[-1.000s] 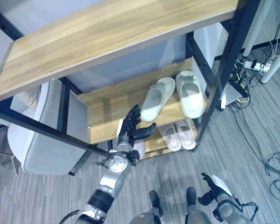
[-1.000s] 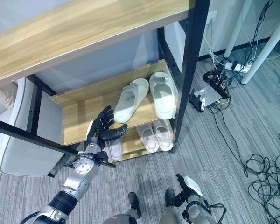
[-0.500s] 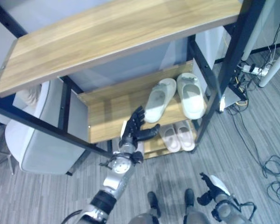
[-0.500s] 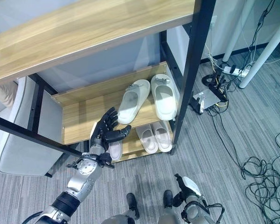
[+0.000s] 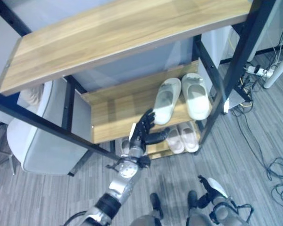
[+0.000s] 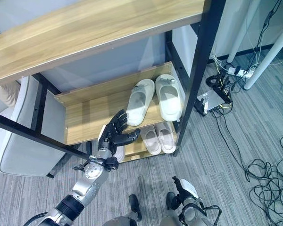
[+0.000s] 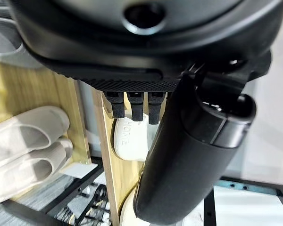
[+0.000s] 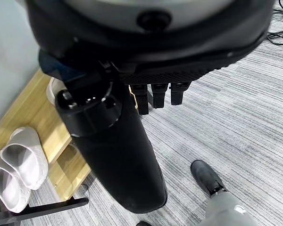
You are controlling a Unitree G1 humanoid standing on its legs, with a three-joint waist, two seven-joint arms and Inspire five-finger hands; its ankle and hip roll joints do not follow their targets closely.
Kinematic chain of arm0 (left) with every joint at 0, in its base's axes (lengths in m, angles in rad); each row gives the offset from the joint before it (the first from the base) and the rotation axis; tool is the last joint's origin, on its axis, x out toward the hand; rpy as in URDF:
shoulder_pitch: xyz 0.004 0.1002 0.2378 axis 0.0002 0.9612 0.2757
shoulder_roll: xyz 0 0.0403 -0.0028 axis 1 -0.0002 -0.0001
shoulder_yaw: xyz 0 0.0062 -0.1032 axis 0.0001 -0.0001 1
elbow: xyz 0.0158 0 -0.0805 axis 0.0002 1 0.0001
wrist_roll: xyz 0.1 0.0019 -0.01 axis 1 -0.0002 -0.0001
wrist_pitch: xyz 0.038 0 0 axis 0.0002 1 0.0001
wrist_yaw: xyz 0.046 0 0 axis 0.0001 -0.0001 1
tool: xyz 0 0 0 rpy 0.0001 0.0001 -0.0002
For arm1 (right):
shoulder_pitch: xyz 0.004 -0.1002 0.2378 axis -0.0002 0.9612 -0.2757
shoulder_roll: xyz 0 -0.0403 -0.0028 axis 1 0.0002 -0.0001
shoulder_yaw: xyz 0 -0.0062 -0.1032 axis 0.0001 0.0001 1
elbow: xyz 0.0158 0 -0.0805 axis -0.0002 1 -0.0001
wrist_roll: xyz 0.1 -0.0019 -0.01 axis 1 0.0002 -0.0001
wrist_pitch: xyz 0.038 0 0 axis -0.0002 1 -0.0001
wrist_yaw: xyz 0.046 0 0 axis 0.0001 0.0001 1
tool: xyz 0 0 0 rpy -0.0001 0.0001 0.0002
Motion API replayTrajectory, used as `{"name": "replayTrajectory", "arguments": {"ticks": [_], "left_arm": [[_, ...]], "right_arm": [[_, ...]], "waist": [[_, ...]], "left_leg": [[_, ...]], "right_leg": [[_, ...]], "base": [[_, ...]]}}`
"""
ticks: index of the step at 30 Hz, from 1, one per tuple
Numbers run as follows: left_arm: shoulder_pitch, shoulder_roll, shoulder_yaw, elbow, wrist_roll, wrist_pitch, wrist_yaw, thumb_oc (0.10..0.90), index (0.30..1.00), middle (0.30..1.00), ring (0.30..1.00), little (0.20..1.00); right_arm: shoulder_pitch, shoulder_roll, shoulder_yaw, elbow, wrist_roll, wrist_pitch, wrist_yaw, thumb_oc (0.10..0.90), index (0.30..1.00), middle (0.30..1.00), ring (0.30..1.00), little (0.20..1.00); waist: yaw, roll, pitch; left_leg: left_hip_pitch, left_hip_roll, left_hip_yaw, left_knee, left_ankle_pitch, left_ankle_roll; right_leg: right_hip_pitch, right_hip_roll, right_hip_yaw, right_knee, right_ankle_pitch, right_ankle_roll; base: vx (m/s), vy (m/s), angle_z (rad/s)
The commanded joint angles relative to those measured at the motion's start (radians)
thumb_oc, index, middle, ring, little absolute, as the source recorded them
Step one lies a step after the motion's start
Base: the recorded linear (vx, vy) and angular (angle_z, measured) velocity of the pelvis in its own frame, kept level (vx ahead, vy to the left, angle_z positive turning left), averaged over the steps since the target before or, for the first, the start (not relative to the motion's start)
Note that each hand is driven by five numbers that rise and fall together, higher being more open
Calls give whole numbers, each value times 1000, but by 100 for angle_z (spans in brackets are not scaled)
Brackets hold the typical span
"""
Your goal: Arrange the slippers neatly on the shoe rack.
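Two white slippers lie on the rack's middle shelf (image 5: 111,113): the left slipper (image 5: 166,100) is angled, the right slipper (image 5: 195,94) lies straight beside it. A smaller pale pair (image 5: 181,137) sits on the bottom shelf, and another pale slipper (image 6: 118,153) is partly hidden behind my left wrist. My left hand (image 5: 142,133) is open with fingers spread in front of the middle shelf's edge, touching the left slipper's heel, holding nothing. In the left wrist view the white slipper (image 7: 129,134) shows past the fingers. My right hand (image 5: 211,187) hangs low and open over the floor.
The rack's wide wooden top shelf (image 5: 108,37) overhangs the lower shelves, with black posts (image 5: 236,61) at the corners. A pale upholstered seat (image 5: 33,141) stands left of the rack. Cables and a power strip (image 5: 257,70) lie on the grey carpet at the right.
The whole view has shifted a little to the right. My left hand has pushed the left slipper's heel to the right, still open. The right hand stays low.
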Motion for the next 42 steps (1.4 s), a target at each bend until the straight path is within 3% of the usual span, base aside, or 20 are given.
{"name": "replayTrajectory", "arguments": {"ticks": [1, 8, 17, 29, 34, 42], "left_arm": [[-148, -132, -152, -27, 11, -7, -107, 800, 900, 900, 900, 900], [-168, -66, -65, -52, 106, -9, -69, 800, 900, 900, 900, 900], [-153, 16, 87, -130, 85, -30, -45, 800, 900, 900, 900, 900], [-122, 75, 181, -167, 103, -34, -39, 800, 900, 900, 900, 900], [-14, 110, 195, -206, 102, -28, -86, 800, 900, 900, 900, 900], [271, 183, 204, -322, 0, -6, -256, 800, 900, 900, 900, 900]], "right_arm": [[-28, -4, 30, -2, 9, -38, -39, 800, 900, 900, 900, 900], [-16, -7, 21, 6, 7, -46, -34, 800, 900, 900, 900, 900], [7, -6, 5, -6, -7, -43, -19, 800, 900, 900, 900, 900], [15, -5, -16, 3, -6, -40, -12, 800, 900, 900, 900, 900], [11, 8, -29, 36, 3, -37, -4, 800, 900, 900, 900, 900], [33, 26, -61, 109, -4, -36, 12, 800, 900, 900, 900, 900]], "waist": [[-16, -13, -10], [-6, -8, -23], [20, -6, -40], [36, -17, -47], [54, -38, -59], [101, -85, -90]], "left_leg": [[72, 49, 30, -7, -43, -81], [82, 47, 32, -7, -44, -82], [88, 50, 25, -7, -39, -84], [94, 54, 19, -7, -41, -87], [103, 55, 11, -7, -39, -89], [138, 53, -21, -7, -52, -88]], "right_leg": [[-18, -37, -79, -1, -83, 89], [-6, -37, -82, -1, -86, 90], [9, -36, -99, -1, -90, 88], [27, -34, -111, -1, -92, 90], [46, -34, -125, -1, -93, 89], [105, -35, -160, -1, -98, 89]], "base": [[0, 0, 0], [5, -2, -3], [3, -4, 0], [-2, -1, 1], [-2, -16, 6], [14, -17, 12]]}}
